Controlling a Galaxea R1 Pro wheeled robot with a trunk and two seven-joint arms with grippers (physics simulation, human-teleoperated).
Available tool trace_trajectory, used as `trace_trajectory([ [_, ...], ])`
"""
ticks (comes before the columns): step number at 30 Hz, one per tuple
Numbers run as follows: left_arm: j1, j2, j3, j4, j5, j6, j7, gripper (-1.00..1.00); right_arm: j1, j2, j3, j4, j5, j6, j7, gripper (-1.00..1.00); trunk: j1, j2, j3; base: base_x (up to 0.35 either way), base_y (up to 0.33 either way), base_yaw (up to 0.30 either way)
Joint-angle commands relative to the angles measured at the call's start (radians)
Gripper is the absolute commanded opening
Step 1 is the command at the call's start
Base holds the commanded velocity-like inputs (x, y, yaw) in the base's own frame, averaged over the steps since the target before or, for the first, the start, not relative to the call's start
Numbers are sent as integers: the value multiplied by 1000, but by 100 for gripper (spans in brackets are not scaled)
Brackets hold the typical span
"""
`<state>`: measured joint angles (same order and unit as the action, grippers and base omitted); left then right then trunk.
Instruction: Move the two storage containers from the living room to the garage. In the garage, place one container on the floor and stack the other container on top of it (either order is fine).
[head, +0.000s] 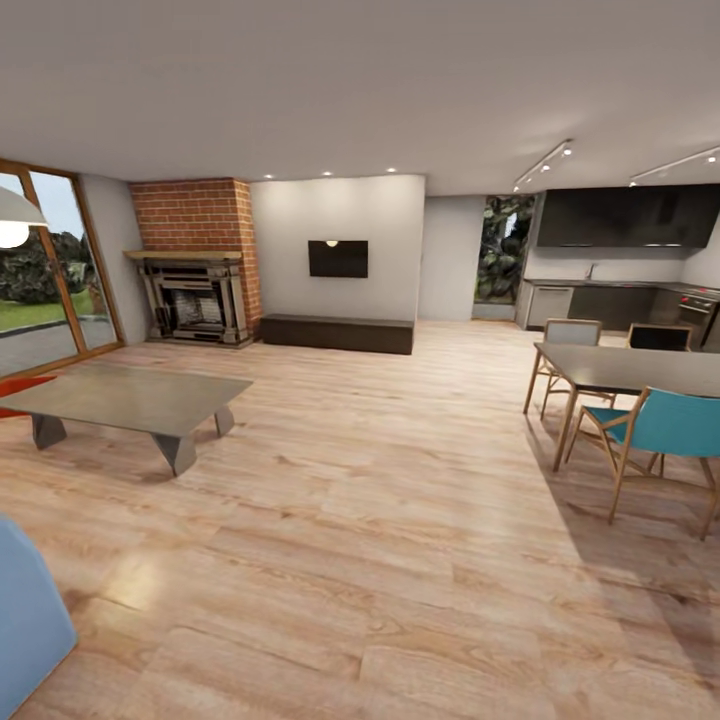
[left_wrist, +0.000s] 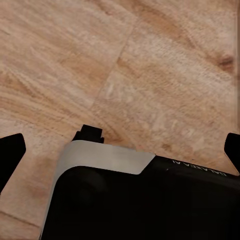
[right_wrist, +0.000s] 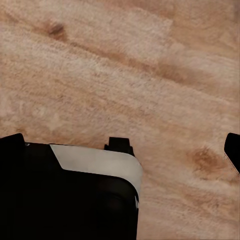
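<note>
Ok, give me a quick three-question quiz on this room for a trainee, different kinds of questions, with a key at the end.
1. True or false: the fireplace has a red brick chimney above it.
2. What colour is the chair nearest the camera at the dining table? A) teal B) yellow C) black
3. Fill in: a red-orange object peeks out at the picture's left edge beside the grey ____ table.

Key: 1 true. 2 A. 3 coffee.

Grey coffee table (head: 130, 400), teal chair (head: 665, 425)
</note>
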<state>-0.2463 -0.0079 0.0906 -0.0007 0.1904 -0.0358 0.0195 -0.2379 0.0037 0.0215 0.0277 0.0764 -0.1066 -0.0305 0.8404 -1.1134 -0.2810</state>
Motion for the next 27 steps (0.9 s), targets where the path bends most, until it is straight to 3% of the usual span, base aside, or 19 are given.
trace_trajectory([
  [1, -1, -1, 8, 1, 0, -3, 2, 100, -1, 0, 1, 3, 8, -5, -3, 100, 1, -1, -1, 318, 0, 0],
  [27, -1, -1, 8, 1, 0, -4, 2, 100, -1, -1, 4, 3, 9, -3, -8, 100, 1, -1, -1, 318, 0, 0],
])
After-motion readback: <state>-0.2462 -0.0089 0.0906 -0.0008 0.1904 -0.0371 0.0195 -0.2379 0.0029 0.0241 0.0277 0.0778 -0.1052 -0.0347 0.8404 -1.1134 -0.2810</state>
